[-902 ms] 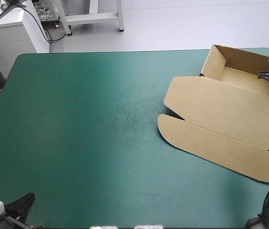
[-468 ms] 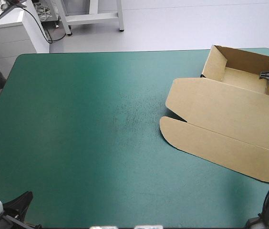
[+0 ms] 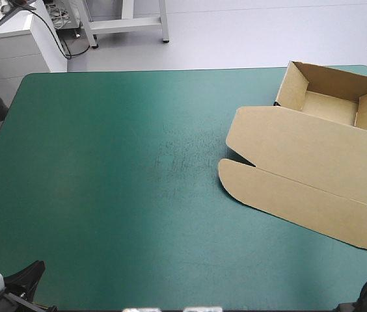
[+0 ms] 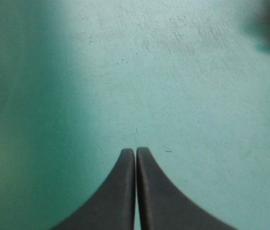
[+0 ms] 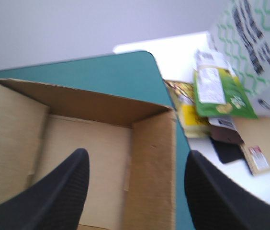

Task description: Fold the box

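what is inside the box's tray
Only bare brown board: the box holds nothing visible. In the right wrist view the open fingers of the right gripper cover part of the floor.

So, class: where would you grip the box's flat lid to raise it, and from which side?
The front flap, at its free near edge, approached from the table's near side. The lid lies flat and hinges at the tray, so that edge probably lifts easiest.

L gripper (image 4: 135, 152), fingers pressed together; R gripper (image 5: 137, 154), fingers spread apart
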Controlling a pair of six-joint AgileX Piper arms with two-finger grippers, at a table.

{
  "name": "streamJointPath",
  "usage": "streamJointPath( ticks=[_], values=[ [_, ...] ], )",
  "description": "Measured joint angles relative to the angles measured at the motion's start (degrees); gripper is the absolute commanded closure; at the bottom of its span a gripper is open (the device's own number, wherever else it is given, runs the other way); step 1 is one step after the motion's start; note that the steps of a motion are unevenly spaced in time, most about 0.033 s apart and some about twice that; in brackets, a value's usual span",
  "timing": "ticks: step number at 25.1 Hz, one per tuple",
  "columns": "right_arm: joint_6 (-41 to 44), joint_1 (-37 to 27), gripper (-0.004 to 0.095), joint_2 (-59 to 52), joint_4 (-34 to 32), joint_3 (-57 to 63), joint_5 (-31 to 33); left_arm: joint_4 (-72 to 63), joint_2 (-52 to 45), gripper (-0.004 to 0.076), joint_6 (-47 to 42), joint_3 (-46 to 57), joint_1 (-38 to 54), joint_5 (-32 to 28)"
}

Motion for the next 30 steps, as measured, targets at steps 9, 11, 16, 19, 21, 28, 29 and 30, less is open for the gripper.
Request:
streamJointPath(
  ticks=[9, 11, 16, 19, 21, 28, 29, 30],
  values=[
    [-1.3, 20.2, 0.0666, -18.6, 4.9, 9.4, 0.0, 0.0, 0.0, 0.0732, 0.0, 0.0, 0.0, 0.9],
    [-1.3, 25.0, 0.0877, -22.8, 4.4, 14.3, 0.0, 0.0, 0.0, 0.0732, 0.0, 0.0, 0.0, 1.0],
    [-1.4, 34.9, 0.0912, -33.1, 3.9, 28.7, 0.0, 0.0, 0.0, 0.0732, 0.0, 0.0, 0.0, 1.0],
    [-0.8, 38.7, 0.0912, -42.2, 3.5, 40.4, 0.0, 0.0, 0.0, 0.0732, 0.0, 0.0, 0.0, 1.0],
    [-0.5, 39.8, 0.0912, -48.7, 3.4, 48.6, 0.0, 0.0, 0.0, 0.0732, 0.0, 0.0, 0.0, 1.0],
    [0.5, 40.1, 0.0912, -80.4, 3.0, 82.2, -6.4, -0.1, 0.0, 0.0732, 0.0, 0.0, 0.0, 1.2],
    [0.7, 40.1, 0.0912, -83.4, 3.0, 85.3, -7.9, -0.2, 0.0, 0.0732, 0.0, 0.0, 0.0, 1.0],
    [0.9, 40.1, 0.0912, -85.8, 3.0, 88.2, -9.1, -0.4, 0.0, 0.0732, 0.0, 0.0, 0.0, 0.9]
  ],
)
